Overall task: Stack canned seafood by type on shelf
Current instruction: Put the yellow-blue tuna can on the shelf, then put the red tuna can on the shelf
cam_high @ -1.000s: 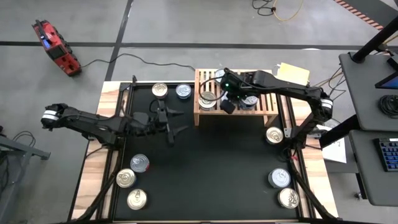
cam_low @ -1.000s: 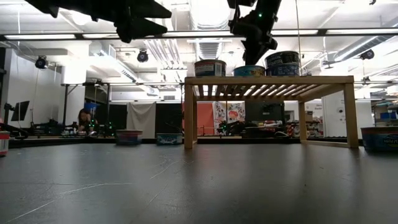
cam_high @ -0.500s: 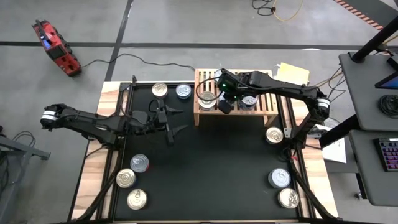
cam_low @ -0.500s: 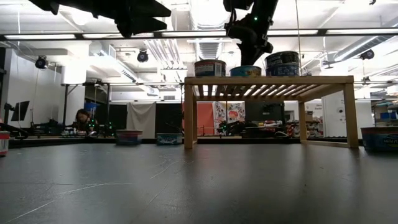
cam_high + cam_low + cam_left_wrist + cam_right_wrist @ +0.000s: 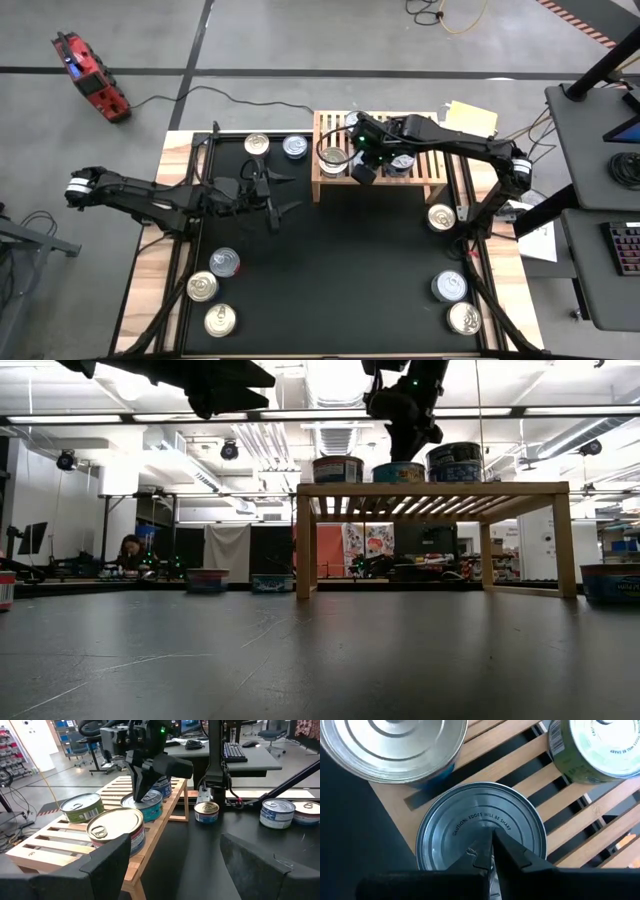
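shelf [image 5: 381, 180]: 1 | cans on shelf [image 5: 116, 829]: 4 visible | cans off shelf on black mat [image 5: 225, 262]: 8 | arms: 2

From overhead we look straight down on the whole desk [image 5: 160, 290]. Low down, we look level across the mat toward the shelf [image 5: 430, 490] and the room behind. Our left wrist camera faces the shelf [image 5: 60, 837] from some way off; our right wrist camera sits close above its slats [image 5: 580, 785].

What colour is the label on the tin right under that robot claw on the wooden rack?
Teal-blue, on the tin; the left wrist view shows it best.
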Motion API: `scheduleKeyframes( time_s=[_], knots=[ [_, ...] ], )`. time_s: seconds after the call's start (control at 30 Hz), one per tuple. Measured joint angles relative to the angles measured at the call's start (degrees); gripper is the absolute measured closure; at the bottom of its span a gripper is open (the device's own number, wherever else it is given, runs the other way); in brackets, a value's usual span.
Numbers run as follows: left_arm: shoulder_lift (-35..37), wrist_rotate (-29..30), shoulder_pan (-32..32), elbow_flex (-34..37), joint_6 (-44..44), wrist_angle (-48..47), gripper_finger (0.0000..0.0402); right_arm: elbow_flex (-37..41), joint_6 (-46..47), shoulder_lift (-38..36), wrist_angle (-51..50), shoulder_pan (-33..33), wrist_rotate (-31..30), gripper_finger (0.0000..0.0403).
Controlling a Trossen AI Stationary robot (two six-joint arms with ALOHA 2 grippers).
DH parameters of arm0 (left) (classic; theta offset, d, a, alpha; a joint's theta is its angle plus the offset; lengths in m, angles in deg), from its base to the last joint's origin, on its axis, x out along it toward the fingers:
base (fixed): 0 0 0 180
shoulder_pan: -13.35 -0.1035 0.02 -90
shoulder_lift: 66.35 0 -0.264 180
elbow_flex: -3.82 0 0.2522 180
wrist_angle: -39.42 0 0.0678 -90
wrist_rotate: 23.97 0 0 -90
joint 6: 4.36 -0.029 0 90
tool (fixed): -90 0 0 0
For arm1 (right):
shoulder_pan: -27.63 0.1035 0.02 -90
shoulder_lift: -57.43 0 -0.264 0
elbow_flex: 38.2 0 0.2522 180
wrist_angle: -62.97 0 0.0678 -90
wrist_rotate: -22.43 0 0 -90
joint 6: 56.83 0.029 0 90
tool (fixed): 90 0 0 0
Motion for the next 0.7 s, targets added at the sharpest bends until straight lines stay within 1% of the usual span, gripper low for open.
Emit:
scheduleKeyframes(
  time_s=[0.33, 0.5, 0.63, 0.7],
  knots=[
    [-0.11, -0.02, 0.0, 0.02, 0.4, -0.01, 0.0111, -1.79, -1.74, -0.08, 1.35, -0.02, -0.47, 0.0394],
    [-0.11, -0.02, 0.0, 0.07, 1.04, -0.72, 0.0111, -3.93, -3.13, -0.2, 1.16, 0.19, -0.82, 0.0394],
    [-0.11, -0.69, 0.28, -1.03, 5.77, -5.92, 0.0111, -4.79, -3.22, -1.45, 0.64, 1.88, -0.9, 0.0394],
    [-0.11, -2.42, 0.78, -1.89, 8.89, -10.16, 0.0111, -4.59, -3.21, -2.43, 0.67, 3.57, -0.91, 0.0394]
  ],
)
